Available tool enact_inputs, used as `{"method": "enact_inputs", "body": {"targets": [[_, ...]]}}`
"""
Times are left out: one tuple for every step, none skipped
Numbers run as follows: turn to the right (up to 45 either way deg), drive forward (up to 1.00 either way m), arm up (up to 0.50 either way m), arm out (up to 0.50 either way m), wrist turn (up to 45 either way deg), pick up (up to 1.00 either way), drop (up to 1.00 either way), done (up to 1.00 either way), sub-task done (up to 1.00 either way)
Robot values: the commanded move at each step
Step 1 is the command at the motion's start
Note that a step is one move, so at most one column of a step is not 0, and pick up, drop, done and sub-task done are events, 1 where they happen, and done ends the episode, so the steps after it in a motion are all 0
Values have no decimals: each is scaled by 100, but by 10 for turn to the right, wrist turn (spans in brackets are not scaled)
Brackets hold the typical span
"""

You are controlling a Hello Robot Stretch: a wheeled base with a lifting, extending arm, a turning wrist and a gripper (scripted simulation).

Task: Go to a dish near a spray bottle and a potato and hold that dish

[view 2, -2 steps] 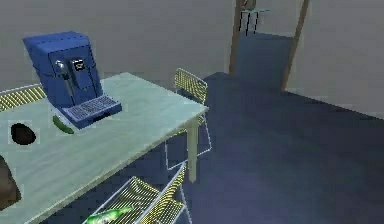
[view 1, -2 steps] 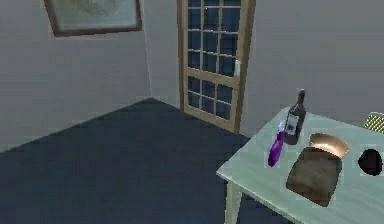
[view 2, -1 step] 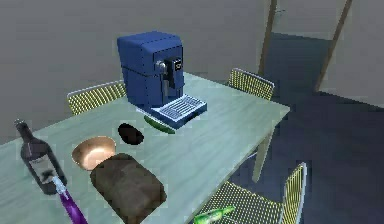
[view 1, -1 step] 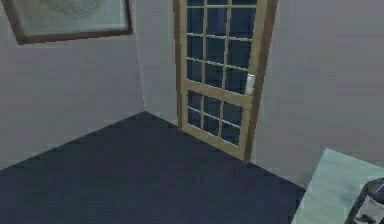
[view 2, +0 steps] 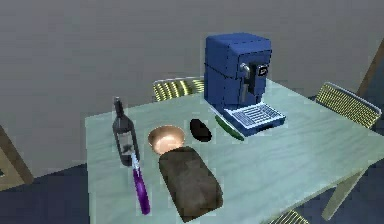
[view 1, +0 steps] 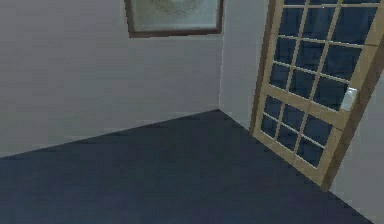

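In the arm side view a pale green table [view 2: 300, 160] carries a round copper-brown bowl [view 2: 166, 138] near its middle left. Just right of the bowl lies a small dark oval lump [view 2: 199, 129]. Left of the bowl stands a dark wine bottle [view 2: 123, 132] with a white label.
A blue coffee machine [view 2: 240, 80] stands at the table's back, with a thin green thing [view 2: 229, 128] in front of it. A dark bread loaf [view 2: 190, 182] and a purple utensil [view 2: 141, 188] lie in front of the bowl. Wicker chairs [view 2: 178, 88] [view 2: 350, 103] flank the table. The forward view has a glass-paned door [view 1: 318, 80], a framed picture [view 1: 172, 17] and a dark floor [view 1: 150, 170].
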Motion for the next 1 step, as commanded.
{"method": "enact_inputs", "body": {"targets": [[0,0,50,0,0,0,0,0,0]]}}
